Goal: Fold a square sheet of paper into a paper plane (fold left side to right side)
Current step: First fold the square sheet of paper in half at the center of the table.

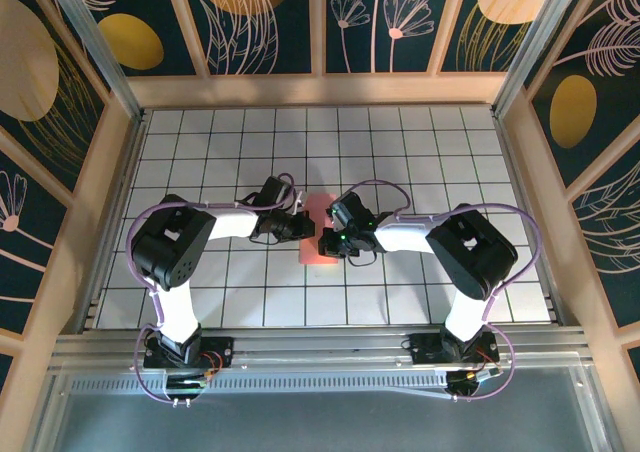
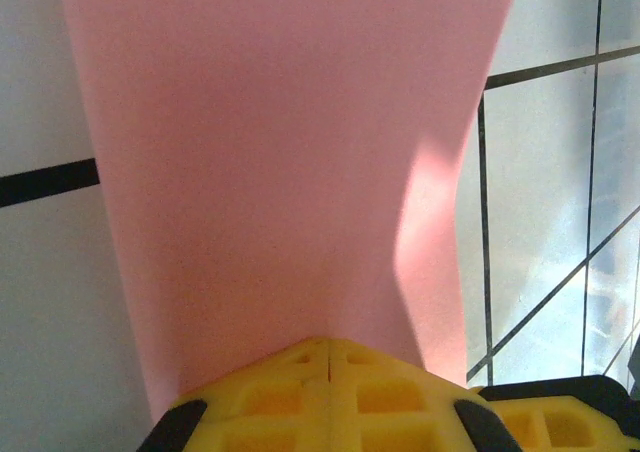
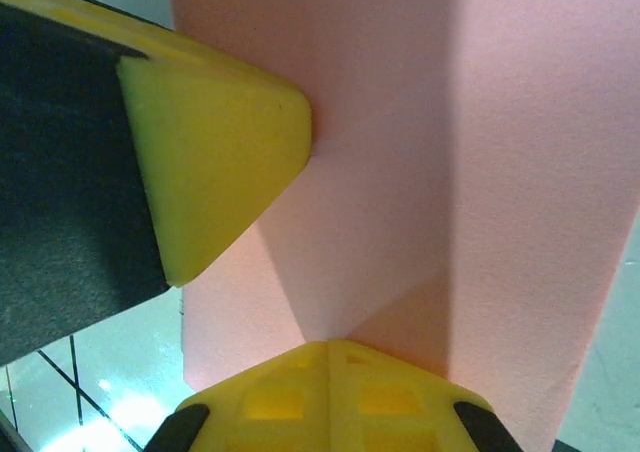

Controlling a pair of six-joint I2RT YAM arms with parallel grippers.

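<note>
1. L gripper [image 1: 297, 225], centre-left of frame: jaws fully closed, tip down on sheet, nothing clamped.
2. Pink square sheet of paper [image 1: 314, 210], mid-frame, on tiled table [image 1: 420, 152] betw. both grippers.
3. R gripper [image 1: 327, 240], just right: likewise closed, tip on sheet.

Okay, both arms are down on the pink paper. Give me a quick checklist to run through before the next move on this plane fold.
1. Left gripper shut: ok, its fingertips meet against the square sheet of paper.
2. Right gripper shut: ok, tips together at the paper.
3. Paper actually pinched by either gripper: cannot tell; the tips may just press on it.
4. Grippers apart from each other: ok, the left one's yellow finger sits close to the right tips without touching.
5. Paper lying flat: not ok, shaded ridges spread from both tips in the right wrist view.
6. Edges aligned: cannot tell, the arms cover much of the sheet from above.
</note>
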